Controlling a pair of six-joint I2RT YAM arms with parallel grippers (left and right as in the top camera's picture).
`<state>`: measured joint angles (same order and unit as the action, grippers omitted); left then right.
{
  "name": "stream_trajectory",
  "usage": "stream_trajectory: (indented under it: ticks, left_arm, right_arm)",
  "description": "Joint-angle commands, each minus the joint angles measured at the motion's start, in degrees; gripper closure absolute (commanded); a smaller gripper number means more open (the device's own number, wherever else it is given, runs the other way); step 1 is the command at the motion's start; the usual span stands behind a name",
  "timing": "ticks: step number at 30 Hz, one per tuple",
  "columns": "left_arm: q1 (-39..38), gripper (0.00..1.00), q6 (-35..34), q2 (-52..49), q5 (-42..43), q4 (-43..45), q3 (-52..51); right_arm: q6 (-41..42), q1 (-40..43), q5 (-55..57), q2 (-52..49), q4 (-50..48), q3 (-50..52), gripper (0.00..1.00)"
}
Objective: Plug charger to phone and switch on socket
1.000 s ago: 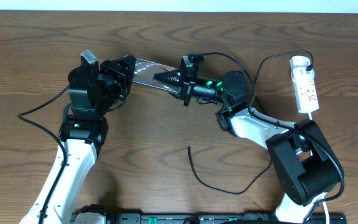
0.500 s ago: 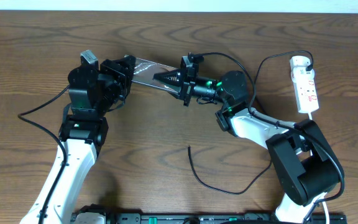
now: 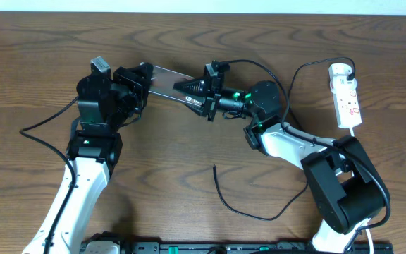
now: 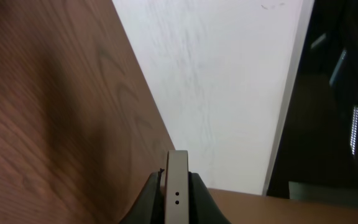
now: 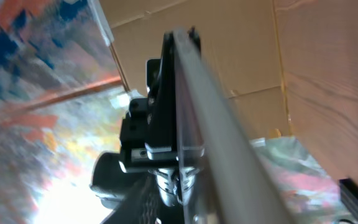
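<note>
While the left pincer (image 3: pixel 141 79) is clenched on one end of the phone (image 3: pixel 162 76), the phone spans between both arms over the rear middle of the bench (image 3: pixel 189 148). Right pincer (image 3: pixel 183 87) is at the phone's other end, tips against it; can't tell if it is clamped or let go.

Charger (image 3: pixel 240 210) lies loose on the bench well in front of the phone, free tip pointing back toward it, nothing touching the tip. Socket (image 3: pixel 345 95) lies far right of the phone, near the bench's rear right edge.

Wide bare wood sits in front of the phone, between it and the charger. More bare wood is left of the phone, past the left arm.

Left wrist view: the phone's thin edge (image 4: pixel 178 177) is pinched between both fingers, two small holes in it, with the bench edge and a pale wall beyond. Right wrist view: the phone is edge-on (image 5: pixel 210 124), running diagonally, black hardware at its far end, background blurred. Charger and socket show only overhead.
</note>
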<state>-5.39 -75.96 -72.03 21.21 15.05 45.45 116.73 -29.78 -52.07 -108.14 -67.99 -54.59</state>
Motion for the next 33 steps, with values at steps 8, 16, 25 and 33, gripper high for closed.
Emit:
stream_trajectory:
  ticks: [8,16,25,33]
  left_arm:
    - [0.0,0.93,0.9,-0.3,1.3,0.5,0.0]
    - [0.8,0.93,1.0,-0.3,1.3,0.5,0.0]
    - [5.7,0.92,0.9,-0.3,3.9,0.5,0.0]
    - [14.3,0.93,0.9,-0.3,12.8,0.6,0.0]
  right_arm:
    - [-0.7,-1.1,-0.6,0.7,-0.4,-1.0,0.01]
    - [-0.7,-1.1,-0.9,0.7,-0.4,-1.0,0.01]
    - [-0.7,-1.0,-1.0,0.7,-0.4,-1.0,0.01]
    - [-4.3,-0.7,-1.0,0.7,-0.4,-1.0,0.01]
